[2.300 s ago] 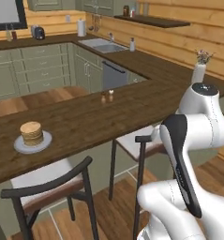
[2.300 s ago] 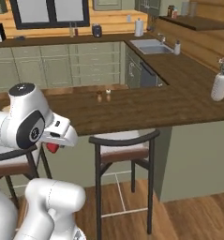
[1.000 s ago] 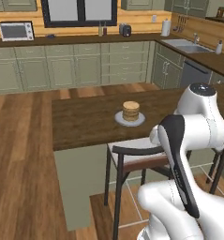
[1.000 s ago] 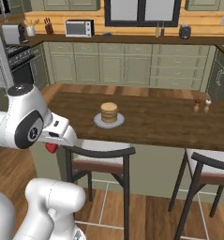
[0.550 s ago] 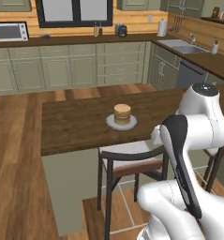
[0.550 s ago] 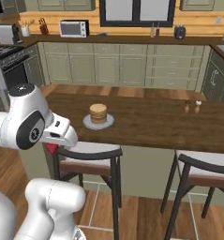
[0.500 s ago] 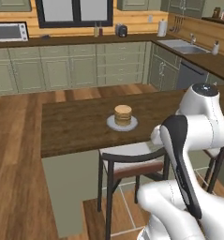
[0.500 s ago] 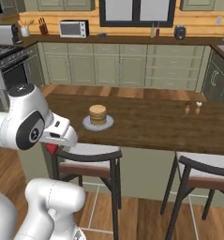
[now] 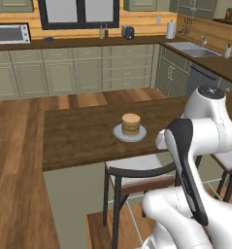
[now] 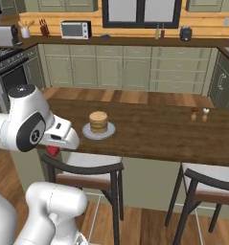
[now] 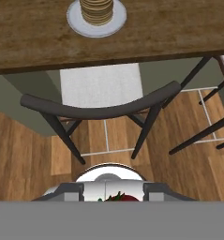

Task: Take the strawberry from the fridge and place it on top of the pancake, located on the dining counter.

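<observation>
The pancake [image 9: 130, 123] is a short tan stack on a round grey plate [image 9: 118, 133], near the front edge of the dark-brown dining counter [image 9: 78, 136]. In the right base view the pancake [image 10: 98, 121] lies just right of my hand. My gripper [image 10: 53, 149] hangs in front of the counter's edge, above the level of its top, shut on the strawberry [image 10: 52, 151], a small red berry. In the hand view the strawberry [image 11: 122, 197] peeks up at the bottom, and the pancake [image 11: 96, 8] is at the top.
A black-framed stool [image 11: 104, 108] stands under the counter edge directly below the hand. A second stool [image 10: 207, 184] is to the right. Two small shakers [image 10: 199, 115] stand on the counter's right part. Olive cabinets, a microwave [image 10: 75, 29] and a sink [image 9: 190, 46] line the far walls.
The whole picture has shifted, so the base has moved. The pancake now sits more central. The arm keeps its pose, still shut on the strawberry.
</observation>
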